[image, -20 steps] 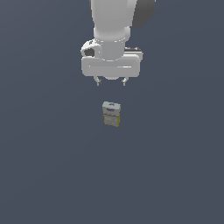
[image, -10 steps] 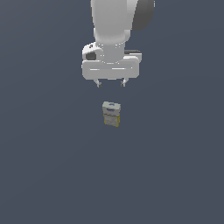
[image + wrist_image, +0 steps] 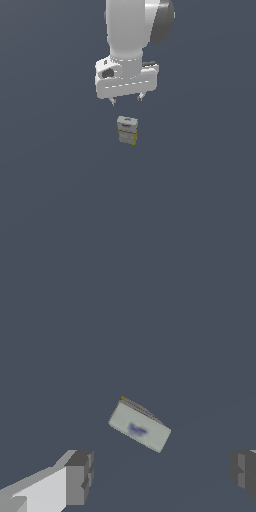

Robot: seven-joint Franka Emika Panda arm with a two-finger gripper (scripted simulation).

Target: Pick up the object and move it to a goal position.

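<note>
Single white arm hung over a plain dark grey-blue floor (image 3: 55,200), nothing else on it. The arm's white, block-shaped two-fingered gripper (image 3: 126,102) pointed straight down, fingers spread wide and empty; only the short dark fingertips (image 3: 112,102) showed below the palm in the exterior view.

The small boxy carton, pale grey-white with yellow edging and a blue mark on its top face (image 3: 127,130), stood upright on the floor, below the gripper in the exterior view and well apart from it. No contact anywhere.

From the wrist view the carton (image 3: 139,427) showed its top as a narrow rectangle, blue mark in the middle, and the two grey finger pads (image 3: 79,477) sat at the frame's edges with a gap far wider than the carton. The carton was between them from left to right: it only appeared above the line joining the pads, being far below them.

The long axis of that top face ran at a slight slant to the line between the pads (closer to parallel than to square, by my eye). Judged from this, the fingers would close along the carton's length unless the wrist turned; the opening looked wide enough either way. The descent seemed to need no sideways shift first to centre the carton in the gap. No goal marker visible in either view.
</note>
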